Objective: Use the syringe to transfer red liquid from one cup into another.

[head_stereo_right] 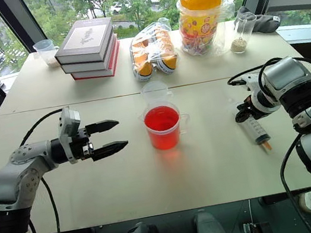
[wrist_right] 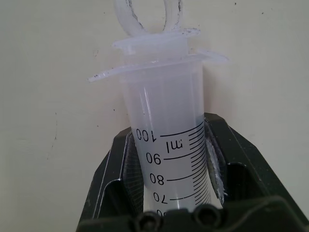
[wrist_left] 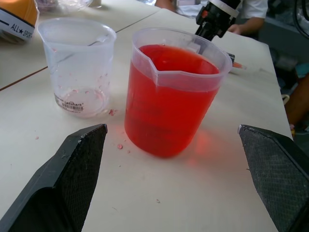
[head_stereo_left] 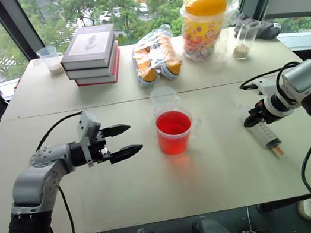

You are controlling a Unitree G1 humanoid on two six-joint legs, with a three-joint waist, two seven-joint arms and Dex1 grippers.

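- Left gripper (head_stereo_left: 125, 140): hangs above the near half of the pale table (head_stereo_left: 157, 194), its two black fingers spread wide apart and holding nothing. It points across towards the red cup.
- Right gripper (wrist_right: 166, 166): angled down at the table's right side, both fingers pressed against the barrel of the large clear plastic syringe (head_stereo_left: 265, 134), just below the finger flange. The wrist view shows printed volume marks on the barrel between the pads.
- The syringe lies on the table surface, its short orange tip (head_stereo_left: 278, 148) pointing towards the near edge. It sits well to the right of both cups.
- Wide clear plastic cup with a small side handle (head_stereo_left: 174, 131): upright near the table's centre, mostly full of bright translucent red liquid (wrist_left: 166, 96). It stands in line with the left gripper's open fingers, apart from them.
- Smaller colourless clear plastic cup (head_stereo_left: 163, 97): upright just behind the red cup, close beside it. Pinkish specks on its inner wall; contact between the two cannot be judged.
- Far half of the table, left to right: a small clear cup with white powder (head_stereo_left: 49, 58); a stack of three books (head_stereo_left: 91, 54); a clear bag of orange and white items (head_stereo_left: 156, 56); a clear jar with a yellow lid (head_stereo_left: 204, 23); a tall clear glass with pale grains (head_stereo_left: 244, 38).
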